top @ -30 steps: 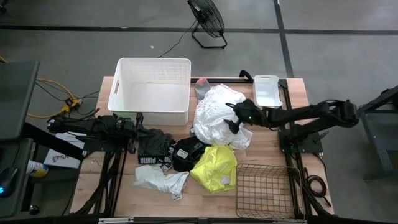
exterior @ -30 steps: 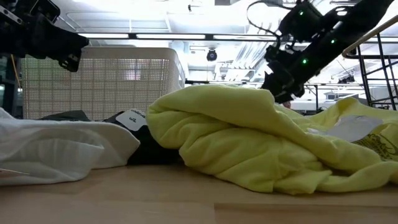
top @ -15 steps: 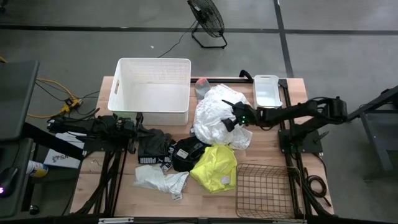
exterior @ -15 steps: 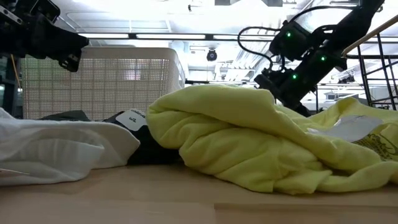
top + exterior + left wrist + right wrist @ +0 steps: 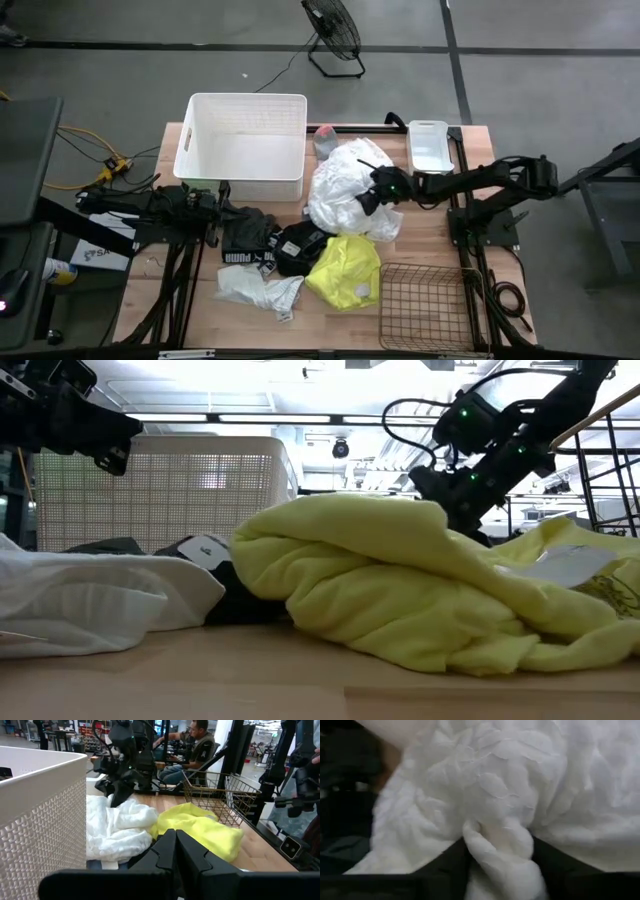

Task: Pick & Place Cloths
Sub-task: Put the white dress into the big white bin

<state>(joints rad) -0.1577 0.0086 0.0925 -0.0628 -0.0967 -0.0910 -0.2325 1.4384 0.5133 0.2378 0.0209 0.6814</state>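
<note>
Big white cloth (image 5: 340,185) newly bunched, right claw (image 5: 372,193) clamped on its fold.

Right gripper (image 5: 372,192) is buried in the big white cloth (image 5: 345,185), fabric bunched between its fingers. Neon yellow cloth (image 5: 345,270) and black cloths (image 5: 300,245) crowd the table just in front of it. Wire basket (image 5: 425,305) blocks the near-right corner. White tub (image 5: 245,145) stands past the white cloth, bare inside. Left gripper (image 5: 175,857) is pinched together beside the tub, black cloth just ahead.
</note>
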